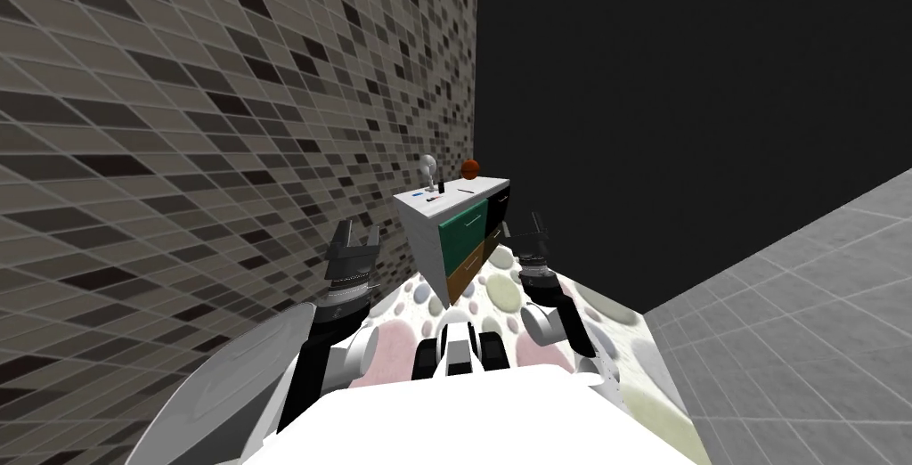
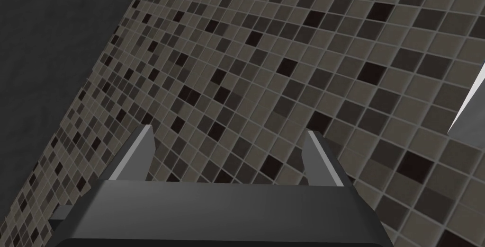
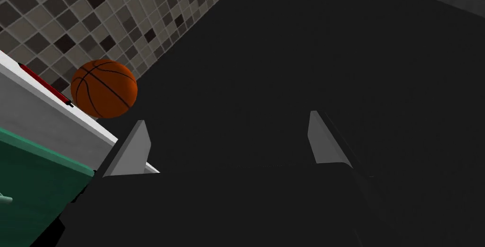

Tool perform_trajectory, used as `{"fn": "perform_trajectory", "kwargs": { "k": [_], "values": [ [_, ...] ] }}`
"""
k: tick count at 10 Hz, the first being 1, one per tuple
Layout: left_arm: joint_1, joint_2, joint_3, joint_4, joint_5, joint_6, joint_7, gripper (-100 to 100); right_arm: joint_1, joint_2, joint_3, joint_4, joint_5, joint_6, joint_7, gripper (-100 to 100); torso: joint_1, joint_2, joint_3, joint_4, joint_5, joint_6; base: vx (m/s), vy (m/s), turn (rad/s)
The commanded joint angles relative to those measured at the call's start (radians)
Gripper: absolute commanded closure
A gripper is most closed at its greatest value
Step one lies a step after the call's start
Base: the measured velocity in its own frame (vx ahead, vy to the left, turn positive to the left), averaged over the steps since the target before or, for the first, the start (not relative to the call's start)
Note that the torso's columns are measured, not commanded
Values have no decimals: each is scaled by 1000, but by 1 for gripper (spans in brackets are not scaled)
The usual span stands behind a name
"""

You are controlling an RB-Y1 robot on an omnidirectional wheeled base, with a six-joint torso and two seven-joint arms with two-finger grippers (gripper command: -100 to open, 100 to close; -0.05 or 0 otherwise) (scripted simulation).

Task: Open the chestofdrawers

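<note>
Both arms reach forward and up. The left tool (image 1: 356,235) and right tool (image 1: 537,224) are released, fingers spread, flanking the chest of drawers (image 1: 463,224), which stands ahead against the tiled wall (image 1: 223,130).

The light is flat and even over all pictures, rather dim than bright. In the head view the tiled wall (image 1: 178,130) at the left has a middle tone, and its tile lines bend and spread toward the corners, because of the wide lens; the whole scene leans. The upper right is a black area (image 1: 695,85). The robot's white body at the bottom centre looks brightest. The chest of drawers (image 1: 454,237) in the centre has a top whiter than its grey side. In the right wrist view the basketball (image 3: 104,88) darkens softly toward its edge.
</note>
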Motion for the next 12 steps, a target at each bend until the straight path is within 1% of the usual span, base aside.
{"fn": "perform_trajectory", "kwargs": {
  "k": [1, 3, 4, 5, 6, 7, 8, 9, 10, 11, 12],
  "values": [
    [0, 0, 0, 0, 0, 0, 0, 0, -20, -4, 29, 21, -56, 9, -65, -100, -1, -1, -1, 0, 0, 0, 49, -77, 54],
    [0, 0, 0, 0, 0, 0, 0, 0, -44, -9, 73, 55, -124, 15, -129, -100, 2, 1, 1, 0, 0, 0, 39, -78, 123],
    [0, 0, 0, 0, 0, 0, 0, 0, -44, -9, 73, 55, -131, 15, -147, -100, 0, 1, 0, 0, 0, 0, 43, -79, 45],
    [0, 0, 0, 0, 0, 0, 0, 0, -56, -11, 95, 73, -170, 18, -182, -100, 1, 0, 0, 0, 0, 1, 47, -67, 76],
    [0, 0, 0, 0, 0, 0, 0, 0, -56, -11, 95, 73, -170, 18, -190, -100, 1, 0, 0, 0, 0, 0, 41, -53, 43],
    [0, 0, 0, 0, 0, 0, 0, 0, -69, -13, 118, 93, -208, 22, -228, -100, 2, 0, 0, 0, 1, 0, 50, -55, 94],
    [0, 0, 0, 0, 0, 0, 0, 0, -69, -13, 118, 93, -208, 22, -232, -100, 1, 0, 0, 0, 0, 0, 34, -53, 44],
    [0, 0, 0, 0, 0, 0, 0, 0, -82, -13, 141, 113, -248, 26, -272, -100, 1, 1, 0, 0, 0, 0, 34, -62, 82],
    [0, 0, 0, 0, 0, 0, 0, 0, -82, -13, 141, 113, -248, 26, -275, -100, 0, 0, 0, 0, 0, 0, 35, -66, 61],
    [0, 0, 0, 0, 0, 0, 0, 0, -96, -12, 164, 135, -287, 30, -316, -100, 0, 0, 0, 0, 0, 0, 43, -72, 75],
    [0, 0, 0, 0, 0, 0, 0, 0, -110, -10, 187, 158, -318, 34, -342, -100, 0, 0, 0, 0, 0, 0, 40, -111, 147]
  ]
}}
